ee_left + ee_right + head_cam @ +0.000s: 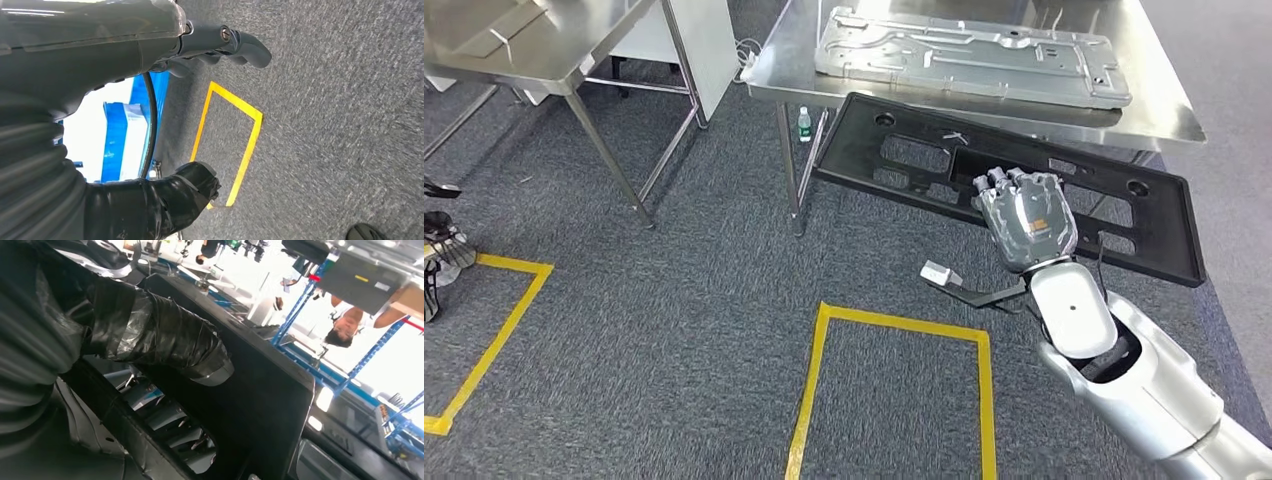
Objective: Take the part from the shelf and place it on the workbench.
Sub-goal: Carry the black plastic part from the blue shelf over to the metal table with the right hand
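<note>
My right hand (1024, 215) grips a long black panel part (849, 150) with several cutouts and holds it tilted in the air, just in front of the steel workbench (1164, 115). In the right wrist view the taped thumb (165, 340) presses on the black part (270, 405), and paler fingers (170, 420) show through a cutout. My left hand (150, 50) hangs over the grey carpet with nothing in it, thumb (195, 190) apart from the fingers (230, 45).
A silver stamped metal panel (974, 55) lies on the workbench. A second steel table (534, 50) stands at the back left. A small bottle (804, 125) stands on the floor by a bench leg. Yellow tape rectangles (894, 325) mark the carpet. People (345, 325) stand far off.
</note>
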You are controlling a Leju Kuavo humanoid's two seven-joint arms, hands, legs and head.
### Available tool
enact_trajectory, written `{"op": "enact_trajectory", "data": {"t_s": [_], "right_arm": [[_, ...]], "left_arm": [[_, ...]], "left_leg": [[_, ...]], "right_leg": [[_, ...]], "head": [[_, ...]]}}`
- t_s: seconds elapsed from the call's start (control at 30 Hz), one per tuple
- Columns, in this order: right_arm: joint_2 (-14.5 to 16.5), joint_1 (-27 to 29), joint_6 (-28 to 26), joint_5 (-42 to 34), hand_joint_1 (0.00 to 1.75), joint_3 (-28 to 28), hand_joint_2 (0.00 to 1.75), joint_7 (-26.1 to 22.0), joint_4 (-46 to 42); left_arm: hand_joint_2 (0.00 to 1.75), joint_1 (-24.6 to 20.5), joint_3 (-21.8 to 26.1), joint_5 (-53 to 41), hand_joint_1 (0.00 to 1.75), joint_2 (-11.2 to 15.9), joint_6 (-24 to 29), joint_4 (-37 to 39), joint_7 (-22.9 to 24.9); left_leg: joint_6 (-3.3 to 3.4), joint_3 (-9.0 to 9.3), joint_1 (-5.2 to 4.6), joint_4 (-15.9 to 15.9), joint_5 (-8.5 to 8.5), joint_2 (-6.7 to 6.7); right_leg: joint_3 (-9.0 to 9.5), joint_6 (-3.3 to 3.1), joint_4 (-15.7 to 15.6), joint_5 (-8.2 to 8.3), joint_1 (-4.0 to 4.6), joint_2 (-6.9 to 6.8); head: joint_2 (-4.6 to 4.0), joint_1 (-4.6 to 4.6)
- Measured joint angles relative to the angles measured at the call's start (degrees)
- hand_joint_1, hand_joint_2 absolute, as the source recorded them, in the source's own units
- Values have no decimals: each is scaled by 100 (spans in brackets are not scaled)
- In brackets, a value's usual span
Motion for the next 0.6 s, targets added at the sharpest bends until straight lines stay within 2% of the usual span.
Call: {"op": "enact_trajectory", "data": {"t_s": [0.07, 0.1, 0.13, 0.2, 0.23, 0.27, 0.3, 0.33, 0.37, 0.4, 0.43, 0.47, 0.6], "right_arm": [[6, 2, -2, 0, 175, 0, 175, -2, 11], [11, 0, -2, 1, 175, -1, 175, -2, 14], [16, -4, -3, 1, 175, -1, 175, -2, 16], [33, -5, -3, 2, 175, -1, 175, -2, 26], [41, -1, -3, 2, 175, 0, 175, -2, 35], [52, 4, -3, 2, 175, 0, 175, -3, 45], [62, 7, -3, 2, 175, 0, 175, -3, 54], [72, 8, -3, 2, 175, 0, 175, -4, 60], [81, 7, -3, 2, 175, 0, 175, -4, 63], [88, 4, -3, 2, 175, 0, 175, -4, 65], [92, 1, -2, 2, 175, 0, 175, -4, 67], [96, -1, -1, 2, 175, 0, 175, -5, 68], [106, 12, 29, 1, 175, 0, 175, -4, 51]], "left_arm": [[175, -8, -8, 0, 0, 0, -2, 0, 0], [175, -10, -11, 0, 0, 1, -2, 0, 0], [175, -11, -14, 0, 0, 2, -2, 0, 0], [175, 0, -15, 0, 0, 4, -2, 0, 0], [175, 7, -15, 0, 0, 4, -2, 0, 0], [175, 14, -15, 0, 0, 5, -2, 0, 0], [175, 18, -15, 0, 0, 5, -2, 0, 0], [175, 22, -15, 0, 0, 5, -2, 0, 0], [175, 25, -15, 0, 0, 5, -2, 0, 0], [175, 27, -16, 1, 0, 8, -3, 0, 0], [175, 27, -17, 2, 0, 9, -4, 0, 0], [175, 28, -19, 4, 0, 11, -6, -1, 0], [175, 29, -45, 18, 0, 7, -3, -2, 0]], "left_leg": [[-56, 16, 2, 10, -41, 10], [-74, -14, 2, 105, -101, 9], [-86, -113, 1, 329, -209, 3], [-94, -522, 3, 1078, -487, -7], [-98, -753, 4, 1439, -569, -8], [-99, -918, 4, 1644, -556, -9], [-92, -977, 3, 1621, -422, -10], [-76, -928, 0, 1381, -194, -11], [-50, -797, -6, 995, 72, -15], [-19, -637, -21, 609, 259, -24], [9, -510, -36, 321, 363, -30], [32, -432, -54, 151, 387, -37], [144, -278, -41, -19, 306, -41]], "right_leg": [[46, -61, -53, -12, -13, 20], [85, -96, -86, -16, -24, 25], [132, -134, -119, -23, -34, 25], [204, -197, -133, -70, -18, 24], [236, -215, -132, -100, -6, 30], [272, -223, -129, -132, 4, 40], [315, -221, -126, -168, 10, 55], [367, -215, -120, -209, 14, 70], [425, -205, -116, -255, 17, 80], [465, -182, -109, -306, 29, 86], [490, -154, -107, -349, 33, 92], [502, -123, -113, -381, 32, 95], [525, -2, 45, -409, 11, 91]], "head": [[0, -4], [1, -9], [1, -13], [0, -18], [-1, -16], [-1, -15], [-1, -14], [-1, -14], [-1, -14], [-1, -13], [0, -13], [0, -12], [1, -14]]}}
